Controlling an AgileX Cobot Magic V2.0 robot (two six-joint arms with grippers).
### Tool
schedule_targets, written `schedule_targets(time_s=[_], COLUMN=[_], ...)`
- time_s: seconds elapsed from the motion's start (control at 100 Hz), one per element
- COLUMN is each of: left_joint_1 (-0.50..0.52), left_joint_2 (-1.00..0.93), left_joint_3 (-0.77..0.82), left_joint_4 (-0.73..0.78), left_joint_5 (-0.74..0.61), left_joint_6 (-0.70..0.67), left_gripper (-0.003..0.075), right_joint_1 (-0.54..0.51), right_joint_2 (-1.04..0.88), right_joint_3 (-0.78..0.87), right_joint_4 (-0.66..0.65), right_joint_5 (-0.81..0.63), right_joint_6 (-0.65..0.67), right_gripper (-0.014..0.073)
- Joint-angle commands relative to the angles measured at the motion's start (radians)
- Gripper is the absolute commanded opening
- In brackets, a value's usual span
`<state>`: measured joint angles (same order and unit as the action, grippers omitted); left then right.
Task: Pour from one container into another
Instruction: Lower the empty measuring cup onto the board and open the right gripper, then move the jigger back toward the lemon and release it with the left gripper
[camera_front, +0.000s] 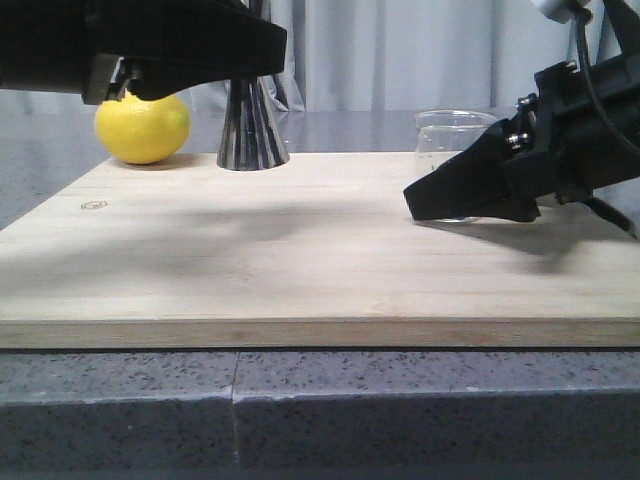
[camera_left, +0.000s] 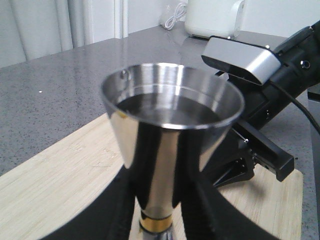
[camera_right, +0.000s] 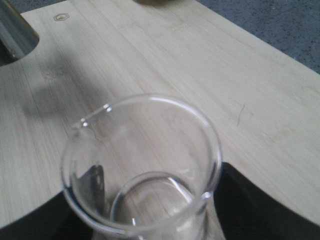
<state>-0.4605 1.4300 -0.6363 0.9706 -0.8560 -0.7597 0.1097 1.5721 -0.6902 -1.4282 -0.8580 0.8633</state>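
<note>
Front view: right gripper (camera_front: 425, 200) low at right side of wooden board (camera_front: 300, 260), jaws around glass beaker (camera_front: 452, 140), which sits on board. Steel jigger (camera_front: 253, 128) held upright in the air left of centre, to the right of lemon (camera_front: 142, 126); left gripper's fingers around it.

Left wrist view: fingers flank jigger (camera_left: 170, 150) at waist, holding it. Liquid seems inside.

Right wrist view: beaker (camera_right: 142, 170) between dark fingers (camera_right: 260, 200), apparently empty; squeeze unclear. My read: grip opening, let go of beaker, back away, leave it on board.
</note>
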Motion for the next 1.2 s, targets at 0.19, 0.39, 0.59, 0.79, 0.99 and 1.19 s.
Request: schedule_targets(time_s=[0.19, 0.39, 0.59, 0.79, 0.99, 1.19], left_joint_1=[0.003, 0.003, 0.003, 0.02, 0.068, 0.072], left_joint_2=[-0.033, -0.033, -0.033, -0.031, -0.031, -0.001], left_joint_3=[-0.033, -0.033, -0.033, -0.033, -0.033, -0.033], left_joint_4=[-0.048, -0.048, -0.054, -0.064, -0.107, -0.108], left_joint_5=[-0.069, -0.069, -0.052, 0.003, 0.001, -0.066], left_joint_6=[-0.004, -0.004, -0.001, 0.049, 0.049, 0.051], left_gripper=[0.0188, 0.0188, 0.0188, 0.0188, 0.0188, 0.0188], right_joint_1=[-0.005, -0.005, -0.005, -0.005, -0.005, -0.005], right_joint_2=[-0.101, -0.116, -0.141, -0.221, -0.33, -0.44], right_joint_3=[-0.019, -0.019, -0.064, -0.156, -0.193, -0.193], right_joint_4=[0.066, 0.138, 0.183, 0.184, 0.186, 0.186], right_joint_5=[-0.057, -0.131, -0.176, -0.181, -0.181, -0.177], right_joint_6=[-0.006, -0.006, -0.006, -0.006, -0.006, -0.006], right_gripper=[0.0486, 0.062, 0.0626, 0.0626, 0.0626, 0.0626])
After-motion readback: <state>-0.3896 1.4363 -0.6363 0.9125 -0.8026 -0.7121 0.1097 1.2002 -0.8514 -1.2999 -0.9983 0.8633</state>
